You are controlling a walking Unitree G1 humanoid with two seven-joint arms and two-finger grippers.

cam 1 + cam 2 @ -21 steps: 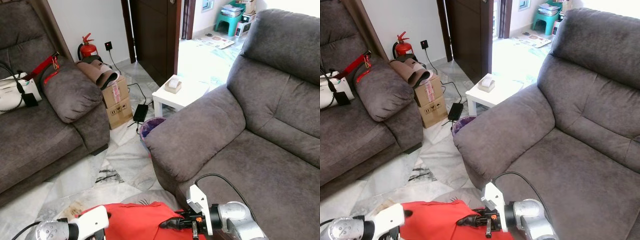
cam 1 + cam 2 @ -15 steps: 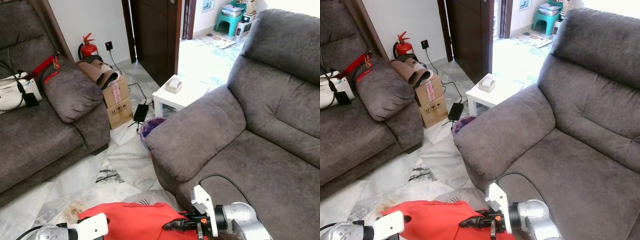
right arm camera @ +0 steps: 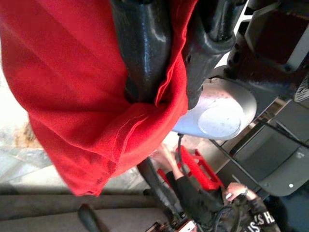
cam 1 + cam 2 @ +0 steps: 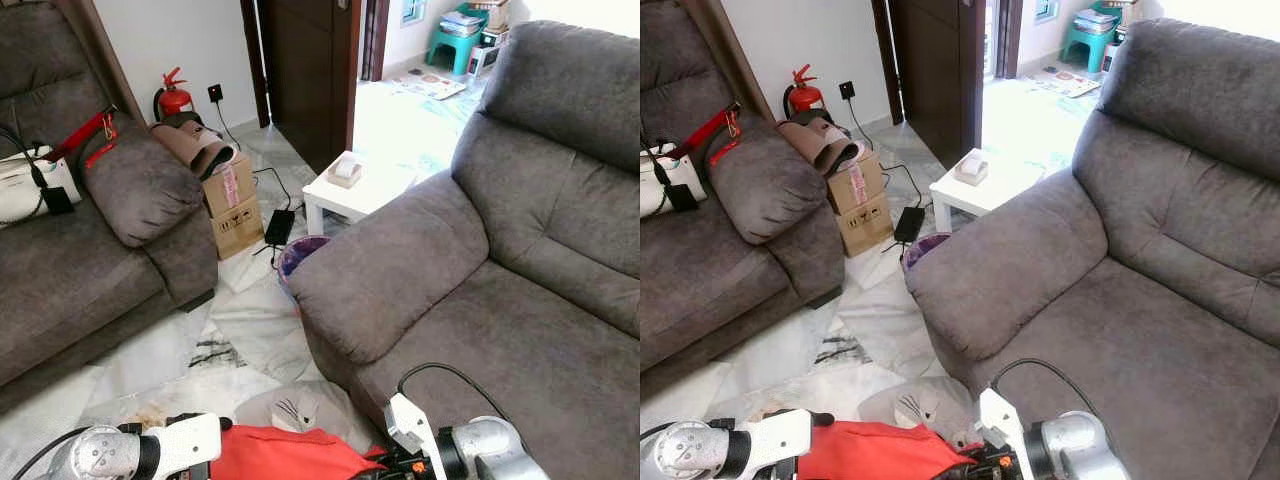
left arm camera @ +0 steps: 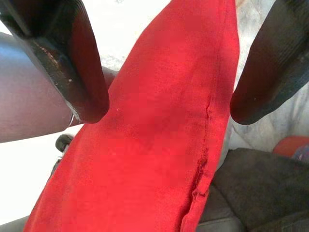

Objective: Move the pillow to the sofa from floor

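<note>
The red pillow [image 4: 270,455] hangs low in front of me, between my two arms, above the marble floor. My left gripper [image 5: 169,108] is open, one black finger on each side of the pillow's flat red face [image 5: 159,135]. At the pillow's other end my right gripper [image 3: 166,94] is shut, with a fold of the red fabric [image 3: 96,96] pinched between its fingers. The big grey sofa [image 4: 480,260] stands just to the right, its armrest [image 4: 380,270] beside the pillow.
A grey soft item with black whisker marks [image 4: 290,410] lies on the floor just beyond the pillow. A second grey sofa [image 4: 60,280] stands at left. Behind are a cardboard box [image 4: 232,205], a purple bin [image 4: 300,250] and a white side table [image 4: 360,185].
The red pillow and the right gripper have shifted slightly toward the bottom of the eye views, uncovering the grey item on the floor. The right gripper's hold on the fabric is unchanged.
</note>
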